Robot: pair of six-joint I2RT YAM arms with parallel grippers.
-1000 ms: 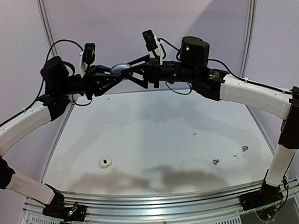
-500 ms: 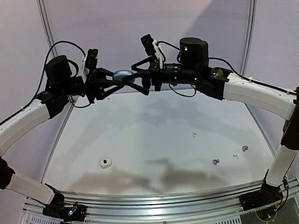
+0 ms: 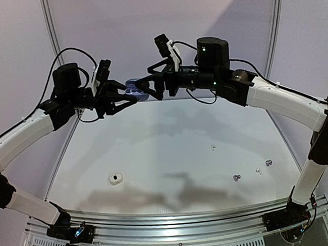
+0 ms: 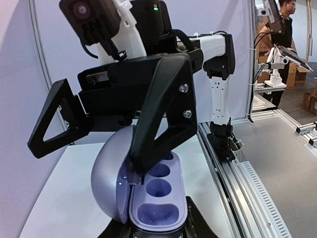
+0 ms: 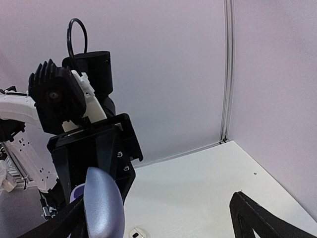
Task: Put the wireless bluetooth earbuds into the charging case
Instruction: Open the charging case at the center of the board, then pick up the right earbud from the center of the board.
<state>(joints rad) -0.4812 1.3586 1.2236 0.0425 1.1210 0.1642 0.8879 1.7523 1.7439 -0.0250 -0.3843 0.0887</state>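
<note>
A purple charging case (image 4: 159, 201) is held up in the air by my left gripper (image 4: 156, 229), which is shut on its base. The case's lid (image 4: 106, 178) stands open, showing empty wells. My right gripper (image 5: 158, 223) is open wide around the case (image 3: 132, 87), and the tip of one black finger (image 4: 161, 119) rests at the seam between lid and base. In the right wrist view I see the lid (image 5: 103, 206) edge-on. Tiny earbuds lie on the table at the right: a white one (image 3: 213, 147), a dark one (image 3: 236, 178), and another pair (image 3: 268, 162).
A small white case (image 3: 116, 178) lies on the table's left front and also shows as the white case (image 5: 136, 233) in the right wrist view. Both arms meet high above the white table's (image 3: 165, 134) far edge, in front of the back wall.
My right gripper's jaws have spread wide apart. Both grippers and the case have drifted a little lower, and the case's lid now stands open.
</note>
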